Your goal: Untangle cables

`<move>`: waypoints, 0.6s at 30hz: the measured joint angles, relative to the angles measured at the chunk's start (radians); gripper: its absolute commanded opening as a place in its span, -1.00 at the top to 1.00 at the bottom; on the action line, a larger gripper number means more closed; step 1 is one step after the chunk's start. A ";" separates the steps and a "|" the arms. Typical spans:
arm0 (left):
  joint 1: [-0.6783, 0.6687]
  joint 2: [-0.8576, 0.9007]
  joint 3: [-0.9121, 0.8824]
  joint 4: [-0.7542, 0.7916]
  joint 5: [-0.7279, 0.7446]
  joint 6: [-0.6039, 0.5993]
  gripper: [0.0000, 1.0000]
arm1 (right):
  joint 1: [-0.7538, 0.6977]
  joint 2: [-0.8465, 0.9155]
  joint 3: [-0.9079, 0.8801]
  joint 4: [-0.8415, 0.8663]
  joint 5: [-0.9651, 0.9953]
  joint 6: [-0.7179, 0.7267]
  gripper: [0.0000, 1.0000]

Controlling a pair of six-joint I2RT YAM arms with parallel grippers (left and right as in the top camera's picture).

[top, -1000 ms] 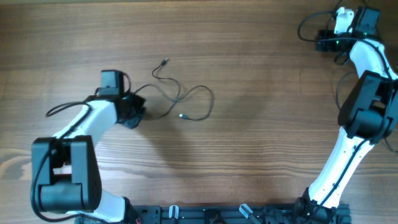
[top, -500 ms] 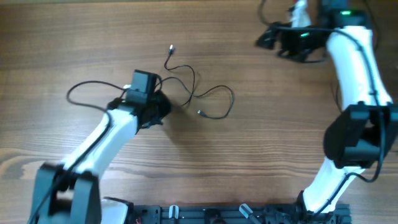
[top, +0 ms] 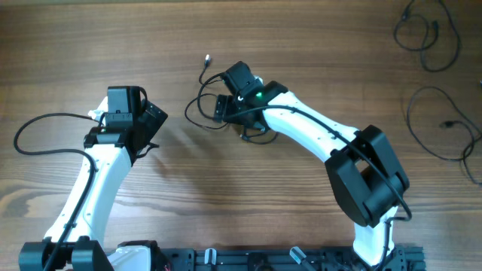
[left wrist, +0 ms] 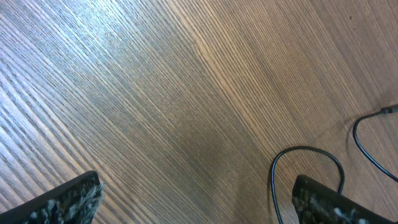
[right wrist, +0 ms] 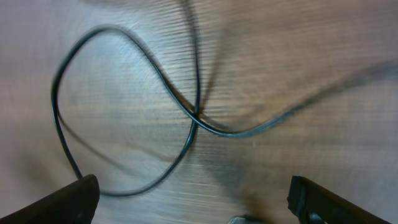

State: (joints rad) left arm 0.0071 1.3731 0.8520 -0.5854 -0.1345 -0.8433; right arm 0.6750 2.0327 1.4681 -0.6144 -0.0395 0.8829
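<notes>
jaws spread wide, cable loop point(left wrist: 305, 148), wood table point(left wrist: 155, 93)

The table point(top: 316, 53) is viewed from straight above in the overhead view, from far enough off that both arms are taken in. From the left wrist the wood is looked down on at close range, with the left gripper point(left wrist: 199, 208) framing the bottom edge. The right wrist view is set nearer and is blurred; its cables point(right wrist: 193, 118) are shared with the overhead view
</notes>
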 measured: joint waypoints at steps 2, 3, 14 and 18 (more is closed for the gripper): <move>0.000 0.000 0.000 0.000 0.000 0.000 -1.00 | 0.011 0.009 0.000 0.002 0.039 0.198 -0.99; 0.000 0.000 0.000 0.000 0.000 0.000 -0.99 | 0.014 0.024 0.000 -0.002 0.061 0.312 -1.00; 0.000 -0.001 0.000 -0.048 0.000 0.000 -1.00 | 0.048 0.142 0.026 0.199 0.296 0.307 -0.42; 0.000 -0.001 0.000 -0.052 0.000 0.000 -1.00 | 0.076 0.177 0.060 0.128 0.389 0.207 0.15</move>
State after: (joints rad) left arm 0.0071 1.3724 0.8516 -0.6376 -0.1345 -0.8436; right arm 0.7513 2.2097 1.5280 -0.4866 0.3492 1.0901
